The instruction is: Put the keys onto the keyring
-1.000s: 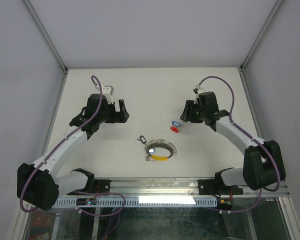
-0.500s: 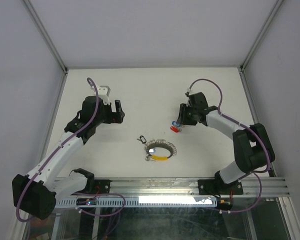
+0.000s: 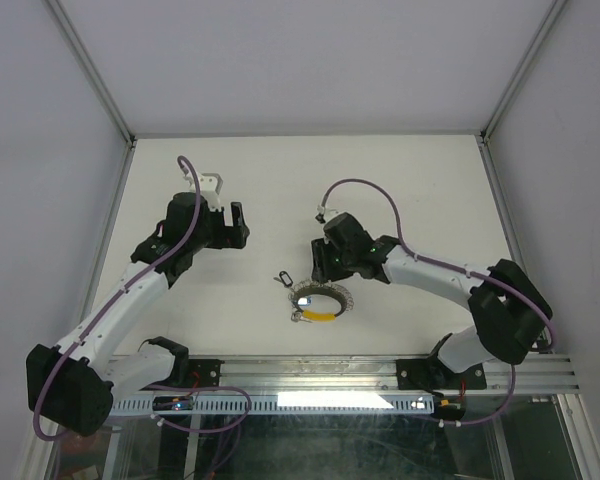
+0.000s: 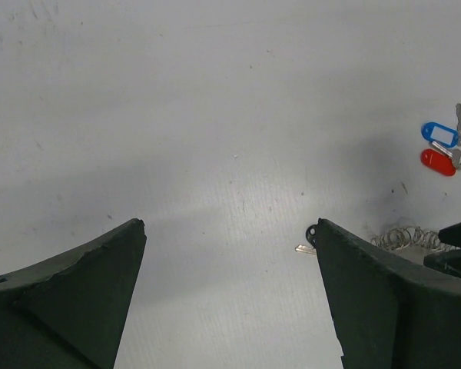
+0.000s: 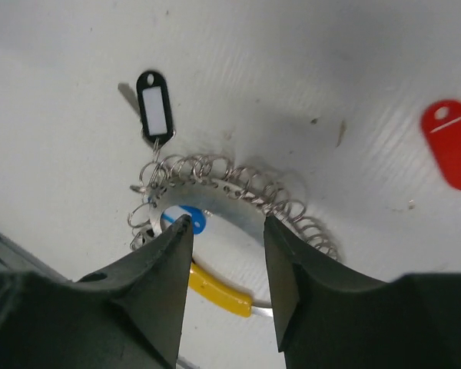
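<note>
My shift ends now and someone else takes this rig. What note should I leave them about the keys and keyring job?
Left gripper: open, empty, over bare table.
Right gripper: partly open, empty, poised over the keyring.
Black-tagged key lies at the ring's edge; hooked or not, unclear. Red-tagged key and blue-tagged key lie loose, apart from it.
Done: nothing I can confirm.
Left: thread the loose keys on.

The right end effector (image 5: 228,227) is seen at the bottom of the frame, its two dark fingers (image 5: 150,284) held apart. Beyond the gap, the keyring (image 5: 246,188) is laid on the white worktop (image 5: 307,69), with silvery coils arched across the centre and its yellow arc (image 5: 215,292) lower down. A black-tagged key (image 5: 155,104) is seen at upper left, touching the coils. A red tag (image 5: 449,142) is cut off by the right edge.
</note>
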{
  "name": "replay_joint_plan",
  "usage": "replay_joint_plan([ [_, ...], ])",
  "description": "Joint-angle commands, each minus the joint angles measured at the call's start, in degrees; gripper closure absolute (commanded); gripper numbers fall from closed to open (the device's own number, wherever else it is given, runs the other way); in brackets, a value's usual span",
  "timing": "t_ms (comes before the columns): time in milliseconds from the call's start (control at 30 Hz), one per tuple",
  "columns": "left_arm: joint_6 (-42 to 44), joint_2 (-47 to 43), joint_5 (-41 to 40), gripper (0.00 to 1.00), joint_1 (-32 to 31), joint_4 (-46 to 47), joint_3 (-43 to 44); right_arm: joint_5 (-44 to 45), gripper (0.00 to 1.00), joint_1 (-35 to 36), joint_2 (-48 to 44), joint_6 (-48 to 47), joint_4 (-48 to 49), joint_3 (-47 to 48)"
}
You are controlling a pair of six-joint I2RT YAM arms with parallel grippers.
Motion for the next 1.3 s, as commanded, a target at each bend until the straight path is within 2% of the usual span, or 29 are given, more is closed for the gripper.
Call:
replay_joint_plan([
  [0,0.95,0.33,-0.27,0.10,0.27,0.61,0.29,-0.70,0.55,2.44,-2.63,6.61,3.71,-4.79],
  [300,0.81,0.94,-0.09,0.10,0.23,0.52,0.34,-2.19,0.55,2.56,-2.49,12.82,7.25,-11.83],
  [467,0.84,1.27,0.04,0.10,0.21,0.52,0.41,-0.21,0.55,2.58,-4.04,14.00,5.90,-13.36],
  [767,0.91,1.65,0.19,0.11,0.19,0.50,0.37,20.31,0.53,1.88,-11.54,12.32,-7.74,-10.71],
  [833,0.91,1.80,0.33,0.11,0.26,0.48,0.45,17.95,0.53,1.95,-14.64,8.94,-5.64,-10.38],
  [933,1.00,2.06,0.43,0.11,0.23,0.52,0.61,6.79,0.54,2.04,-17.74,4.75,2.87,-11.47],
  [1067,1.20,2.26,1.71,0.11,0.26,0.52,0.61,-5.57,0.59,2.48,-14.78,5.12,6.62,-10.85],
  [1167,0.82,2.70,3.86,0.12,0.19,0.52,0.57,-5.16,0.65,4.18,-11.35,6.37,5.05,-9.90],
  [1267,0.78,3.49,4.59,0.13,0.18,0.52,0.76,-2.00,0.66,4.43,-9.51,9.25,3.20,-10.62],
])
